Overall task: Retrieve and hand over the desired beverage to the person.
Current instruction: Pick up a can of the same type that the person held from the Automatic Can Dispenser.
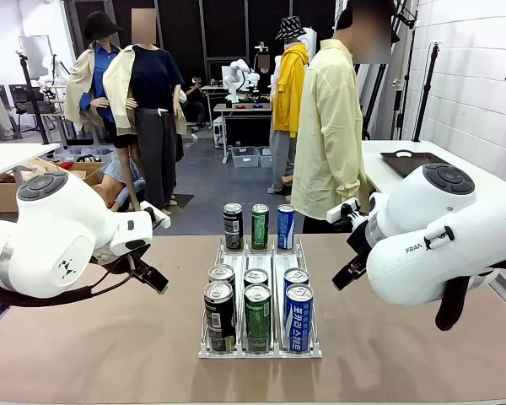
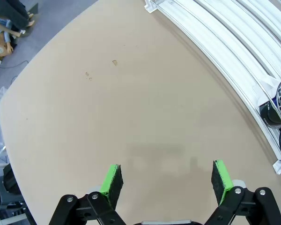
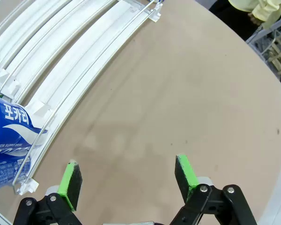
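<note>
Grippers both empty, jaws spread wide. Left gripper (image 2: 166, 180) over bare table (image 2: 131, 93), rack (image 2: 234, 61) right of its fingers. Right gripper (image 3: 129, 180): blue can (image 3: 7, 136) just left of its fingers. Person (image 1: 329, 126) stands beyond the rack. Likely best: confirm the wanted drink, centre jaws on that one can, keep clear of neighbours.

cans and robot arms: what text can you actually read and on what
"포카리": blue can; smaller print beneath is blurred.
"FRAN": right arm; the remainder is hidden.
"PSI": black can, part of "PEPSI".
Green can: print too small to read.
</note>
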`<state>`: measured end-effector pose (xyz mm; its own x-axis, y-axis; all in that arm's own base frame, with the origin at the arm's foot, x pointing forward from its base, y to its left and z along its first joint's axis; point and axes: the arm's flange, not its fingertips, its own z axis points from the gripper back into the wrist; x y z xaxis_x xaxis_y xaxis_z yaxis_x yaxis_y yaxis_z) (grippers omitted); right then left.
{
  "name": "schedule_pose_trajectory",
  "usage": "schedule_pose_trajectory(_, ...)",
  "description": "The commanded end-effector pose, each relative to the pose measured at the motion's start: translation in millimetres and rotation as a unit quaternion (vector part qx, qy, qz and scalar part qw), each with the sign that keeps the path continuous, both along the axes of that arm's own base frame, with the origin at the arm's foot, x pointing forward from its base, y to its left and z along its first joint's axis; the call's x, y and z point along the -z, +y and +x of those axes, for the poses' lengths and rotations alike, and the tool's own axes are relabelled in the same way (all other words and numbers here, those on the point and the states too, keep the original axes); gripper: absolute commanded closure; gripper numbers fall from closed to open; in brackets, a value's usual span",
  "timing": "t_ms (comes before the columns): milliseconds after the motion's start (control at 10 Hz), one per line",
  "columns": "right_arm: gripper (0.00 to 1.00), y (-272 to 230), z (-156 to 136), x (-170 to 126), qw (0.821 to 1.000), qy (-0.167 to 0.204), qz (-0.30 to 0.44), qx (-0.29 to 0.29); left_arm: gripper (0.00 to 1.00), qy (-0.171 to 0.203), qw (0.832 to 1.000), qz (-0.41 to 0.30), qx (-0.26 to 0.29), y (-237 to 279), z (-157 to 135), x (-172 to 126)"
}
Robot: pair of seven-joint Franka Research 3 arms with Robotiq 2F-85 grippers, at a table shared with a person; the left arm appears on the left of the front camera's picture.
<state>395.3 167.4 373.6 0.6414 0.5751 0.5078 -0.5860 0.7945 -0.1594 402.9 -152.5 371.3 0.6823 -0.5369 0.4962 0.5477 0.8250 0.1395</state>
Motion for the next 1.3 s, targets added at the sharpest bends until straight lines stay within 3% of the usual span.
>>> schedule_pose_trajectory(0, 0.0, -0.1, 0.0, 0.0, 1.0, 0.0, 0.0, 0.0, 0.0, 0.0, 1.0, -0.001, -0.001, 1.2, 0.4, 0.0)
schedule_pose_trajectory(900, 0.0, 0.0, 0.0, 0.0, 1.0, 0.0, 0.0, 0.0, 0.0, 0.0, 1.0, 0.0, 0.0, 0.0, 0.0, 0.0)
schedule_pose_trajectory(1000, 0.0, -4.7, 5.7, -21.4, 1.0, 0.012, 0.004, -0.007, 0.0, 0.01, 1.0, -0.026, 0.006, 5.8, 5.4, -16.5)
schedule_pose_trajectory(1200, 0.0, -11.1, 24.1, -70.1, 0.998, 0.053, 0.026, -0.012, 0.0, 0.066, 0.995, -0.072, 0.024, 33.7, 25.3, -58.2)
